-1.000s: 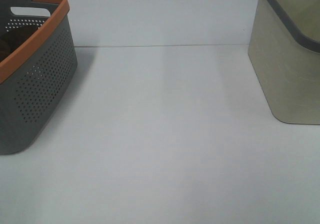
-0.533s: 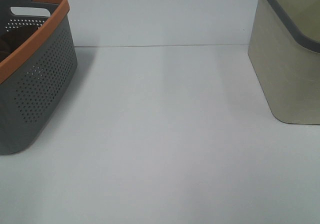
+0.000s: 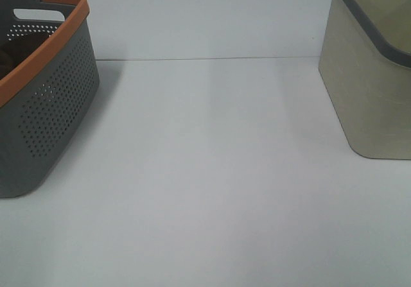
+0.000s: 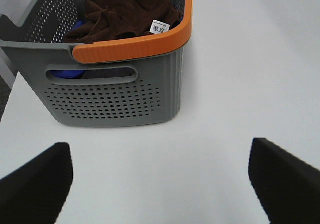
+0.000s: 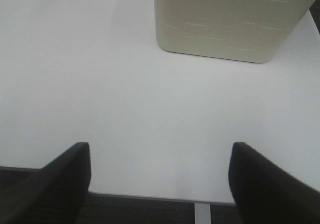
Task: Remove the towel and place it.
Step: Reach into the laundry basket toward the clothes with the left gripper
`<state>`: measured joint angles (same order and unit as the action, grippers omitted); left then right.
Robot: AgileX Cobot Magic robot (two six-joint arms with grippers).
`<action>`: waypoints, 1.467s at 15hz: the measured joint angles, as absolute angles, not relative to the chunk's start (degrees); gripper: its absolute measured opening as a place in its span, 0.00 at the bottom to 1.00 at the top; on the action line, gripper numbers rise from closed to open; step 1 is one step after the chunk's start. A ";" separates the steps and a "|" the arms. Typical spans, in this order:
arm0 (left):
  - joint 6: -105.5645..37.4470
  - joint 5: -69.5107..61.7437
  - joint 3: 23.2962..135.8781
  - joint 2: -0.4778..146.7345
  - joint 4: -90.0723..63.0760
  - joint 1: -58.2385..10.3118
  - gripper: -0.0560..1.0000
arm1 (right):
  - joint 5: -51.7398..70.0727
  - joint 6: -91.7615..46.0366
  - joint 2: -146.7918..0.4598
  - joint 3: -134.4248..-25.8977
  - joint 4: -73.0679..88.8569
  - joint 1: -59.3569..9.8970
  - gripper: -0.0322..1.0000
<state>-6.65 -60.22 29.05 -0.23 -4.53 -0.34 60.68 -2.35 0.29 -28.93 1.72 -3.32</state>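
Observation:
The dark brown towel (image 4: 122, 11) lies crumpled inside the grey perforated basket with an orange rim (image 4: 115, 91), a white tag showing on it. From the high camera only a dark sliver of the towel (image 3: 14, 49) shows inside that basket (image 3: 48, 101) at the left edge. My left gripper (image 4: 160, 184) is open above the white table, short of the basket's near wall, with nothing between its fingers. My right gripper (image 5: 160, 184) is open too, over the table's near edge, facing the beige basket (image 5: 232, 21). Neither gripper appears in the high view.
A beige basket with a grey rim (image 3: 372, 75) stands at the right of the white table (image 3: 212, 171). Something blue (image 4: 67, 73) shows through the grey basket's handle slot. The table's near edge (image 5: 150, 198) runs just under my right gripper.

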 joint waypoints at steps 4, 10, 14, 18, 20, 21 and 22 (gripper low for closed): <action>-7.79 -60.22 29.05 -0.23 -2.64 -0.34 0.98 | 60.68 -2.35 0.29 -28.93 1.72 -3.32 0.77; -7.91 -60.22 29.05 -0.23 -2.64 -0.34 0.99 | 60.68 -2.35 0.29 -28.93 1.72 -3.32 0.77; -7.96 -60.22 29.05 -0.23 -2.64 -0.34 0.99 | 60.68 -2.35 0.29 -28.93 1.72 -3.32 0.77; -9.97 -60.22 30.42 -0.17 -1.49 -0.34 0.99 | 60.68 -2.35 0.29 -28.93 1.72 -3.32 0.77; -14.32 -62.85 34.26 3.95 -0.86 -0.34 0.99 | 60.68 -2.35 0.29 -28.93 1.72 -3.32 0.77; -16.44 -65.37 36.44 7.85 -0.80 -0.34 0.99 | 60.68 -2.35 0.29 -28.93 1.72 -3.32 0.77; -17.48 -68.12 38.96 11.75 -0.92 -0.34 0.99 | 60.68 -2.35 0.29 -28.93 1.72 -3.32 0.77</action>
<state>-17.48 -68.12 38.96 11.75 -0.92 -0.34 60.68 -2.35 0.29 -28.93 1.72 -3.32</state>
